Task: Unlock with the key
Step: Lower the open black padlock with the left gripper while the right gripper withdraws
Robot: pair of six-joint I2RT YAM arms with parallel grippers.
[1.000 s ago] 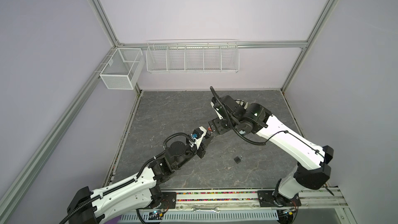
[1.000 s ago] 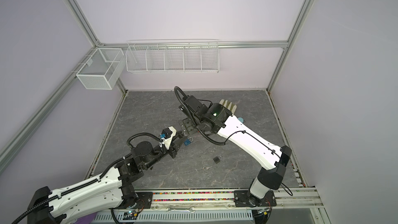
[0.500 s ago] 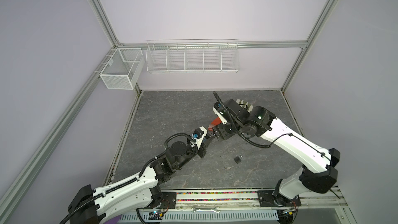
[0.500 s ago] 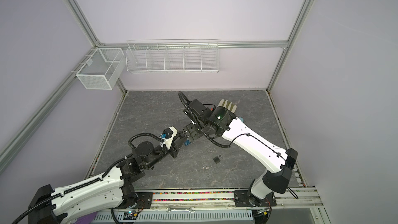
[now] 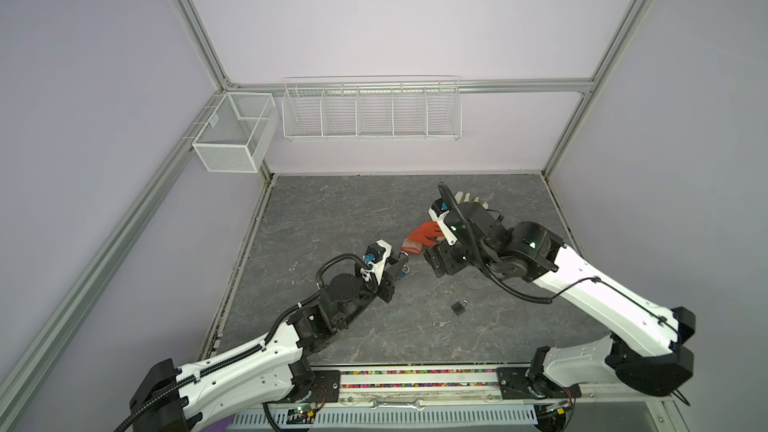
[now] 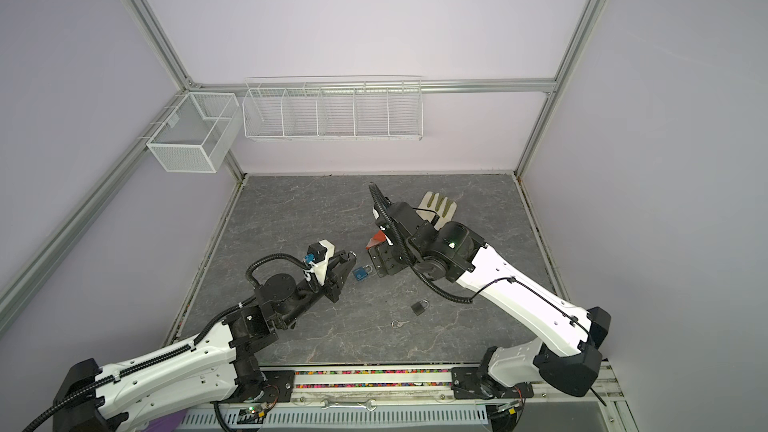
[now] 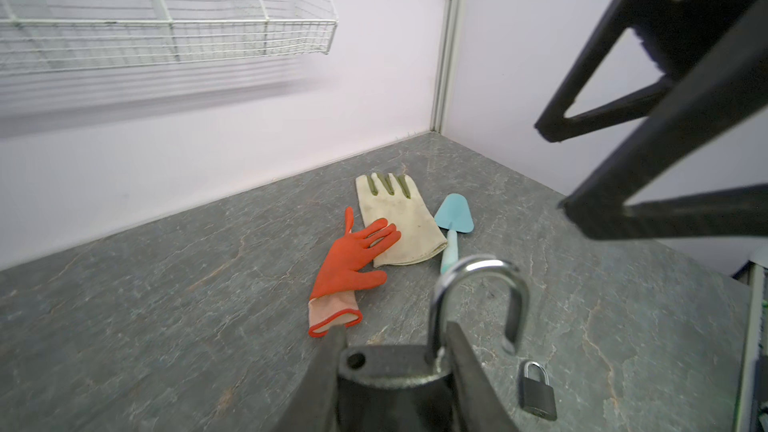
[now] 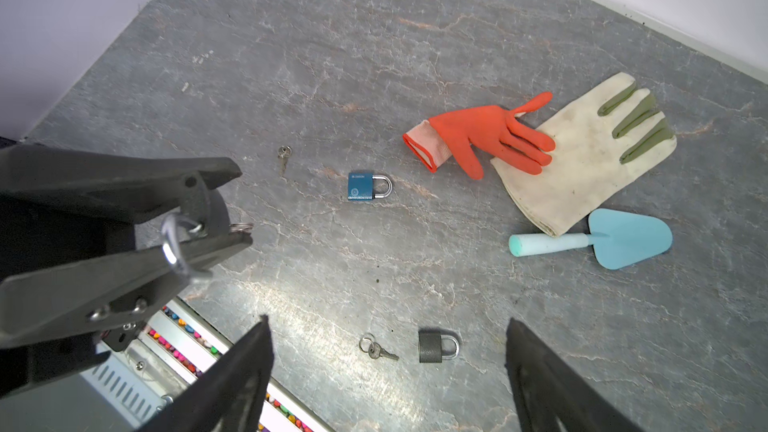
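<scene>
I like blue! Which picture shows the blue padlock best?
The right wrist view: the blue padlock lies whole and near. In a top view it is tiny; the left wrist view misses it.

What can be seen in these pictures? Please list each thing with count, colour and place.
Blue padlock: one, blue, mid-table.
Grey padlock: one, dark grey, nearer the front.
Held padlock: one, dark, in the left tool; shackle looks open.
Keys: three, silver; one beside the grey padlock, one near the blue padlock, one in the held padlock, its ring showing.
Cream glove: one, olive fingers, toward the back.
Orange glove: one, fingers overlapping the cream glove.
Trowel: one, light blue, beside the cream glove.
Wire baskets: two, white, on the walls.
Wrench: one, silver, front rail.
Table: one, grey marbled.
Left tool: black, shut on the held padlock.
Right tool: black, open, empty.
</scene>
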